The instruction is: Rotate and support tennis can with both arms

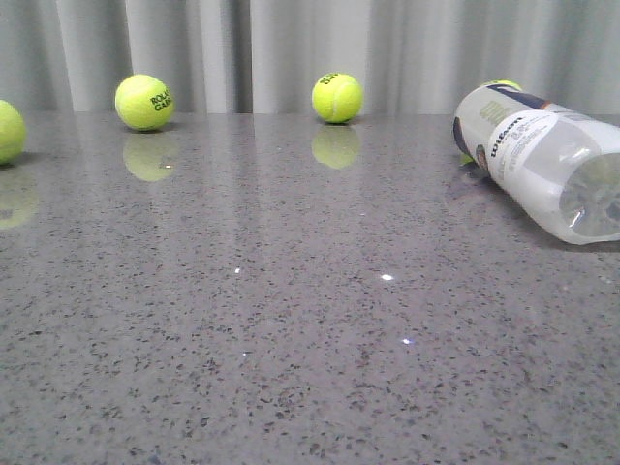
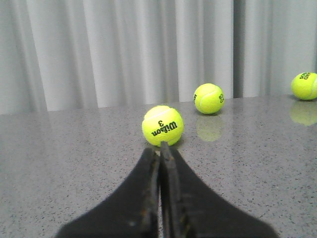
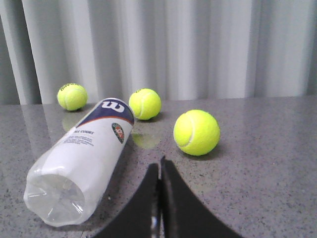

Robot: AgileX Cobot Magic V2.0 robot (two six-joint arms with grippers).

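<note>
Grey speckled stone runs out ahead of me to a pale pleated curtain, and nothing on it is in my grasp yet. My left gripper (image 2: 159, 148) has its fingers pressed together on nothing, aimed at a Wilson ball (image 2: 162, 125) lying just beyond the tips; my right gripper (image 3: 159, 166) is likewise closed and empty. The tennis can (image 1: 542, 167) lies on its side at the far right of the table (image 1: 291, 339), clear bottom end turned toward me, labelled end angled away toward the curtain, with a ball (image 3: 144, 103) close to that far end. It lies flat because neither arm is lifting or bracing it; I judge the rotating has not begun. Through the clear end I can make out no balls inside, though the label hides most of the body. Loose balls are scattered about, one (image 3: 196, 132) near my right fingertips.
</note>
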